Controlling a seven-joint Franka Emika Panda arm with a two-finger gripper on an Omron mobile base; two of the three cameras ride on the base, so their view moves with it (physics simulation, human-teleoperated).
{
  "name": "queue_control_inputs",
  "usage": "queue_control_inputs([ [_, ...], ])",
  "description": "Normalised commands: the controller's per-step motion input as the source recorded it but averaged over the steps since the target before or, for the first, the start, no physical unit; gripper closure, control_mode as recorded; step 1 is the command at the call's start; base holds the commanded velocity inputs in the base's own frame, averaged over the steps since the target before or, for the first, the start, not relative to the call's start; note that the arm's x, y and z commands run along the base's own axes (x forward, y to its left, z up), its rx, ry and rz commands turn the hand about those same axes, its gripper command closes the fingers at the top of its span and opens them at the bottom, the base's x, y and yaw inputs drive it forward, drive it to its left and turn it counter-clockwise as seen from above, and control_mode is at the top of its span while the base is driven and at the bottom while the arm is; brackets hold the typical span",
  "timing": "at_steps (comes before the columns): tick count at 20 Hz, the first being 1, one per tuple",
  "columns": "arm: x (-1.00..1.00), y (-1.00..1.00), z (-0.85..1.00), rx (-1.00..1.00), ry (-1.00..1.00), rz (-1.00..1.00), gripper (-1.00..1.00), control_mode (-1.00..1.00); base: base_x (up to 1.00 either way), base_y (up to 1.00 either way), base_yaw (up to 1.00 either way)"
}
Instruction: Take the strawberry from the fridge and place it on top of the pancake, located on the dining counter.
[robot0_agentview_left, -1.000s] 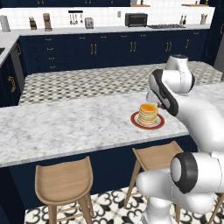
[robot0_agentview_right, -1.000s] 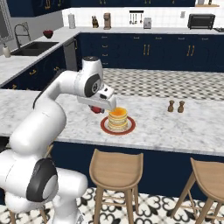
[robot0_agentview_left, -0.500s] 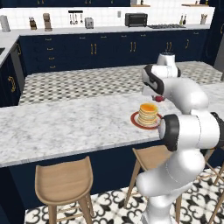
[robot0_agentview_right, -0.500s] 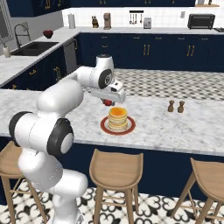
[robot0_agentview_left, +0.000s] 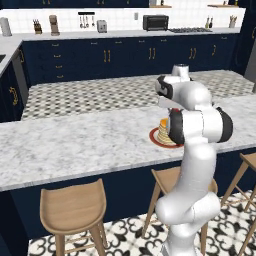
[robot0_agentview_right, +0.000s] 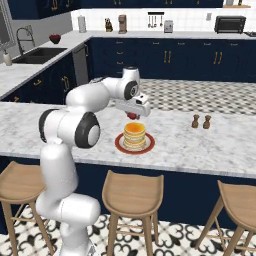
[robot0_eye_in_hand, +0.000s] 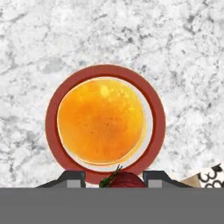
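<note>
A stack of golden pancakes (robot0_agentview_right: 134, 136) (robot0_eye_in_hand: 101, 120) (robot0_agentview_left: 163, 133) rests on a red-rimmed plate (robot0_agentview_right: 120, 145) (robot0_eye_in_hand: 51, 113) on the marbled dining counter (robot0_agentview_right: 210, 150) (robot0_agentview_left: 75, 145). My gripper (robot0_agentview_right: 132, 115) (robot0_eye_in_hand: 113, 178) hangs just above the stack, a little toward its near side, shut on the red strawberry (robot0_agentview_right: 132, 115) (robot0_eye_in_hand: 124, 180). In the hand view the strawberry with its green stem sits between the fingers (robot0_eye_in_hand: 72, 178) at the bottom edge, over the plate's rim. In the left base view my own arm covers the gripper and part of the plate.
Two small brown shakers (robot0_agentview_right: 201, 121) stand on the counter right of the plate. Wooden stools (robot0_agentview_right: 133, 190) (robot0_agentview_left: 72, 205) line the near side. Navy cabinets and a back counter with appliances (robot0_agentview_left: 155, 22) lie beyond a patterned floor.
The arm has swung further over the dining counter, carrying the strawberry from beside the pancakes to just above them. The plate and pancakes have stayed put.
</note>
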Motion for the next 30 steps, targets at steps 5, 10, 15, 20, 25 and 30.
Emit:
queue_control_inputs([
  [5,0.71,-0.03,-0.32,0.0,0.03,0.0,1.0,-1.0,0.0,0.0,0.0],
  [10,0.0,-0.02,-0.34,0.0,0.03,0.0,1.0,-1.0,0.0,0.0,0.0],
  [15,-0.45,-0.02,-0.31,0.0,0.03,0.0,1.0,-1.0,0.0,0.0,0.0],
  [20,-0.2,-0.01,-0.23,0.0,0.05,0.0,1.0,-1.0,0.0,0.0,0.0],
  [25,0.11,0.05,-0.05,0.0,0.0,0.0,1.0,-1.0,0.0,0.0,0.0],
  [30,-0.11,0.11,-0.16,0.0,-0.02,0.0,1.0,-1.0,0.0,0.0,0.0],
])
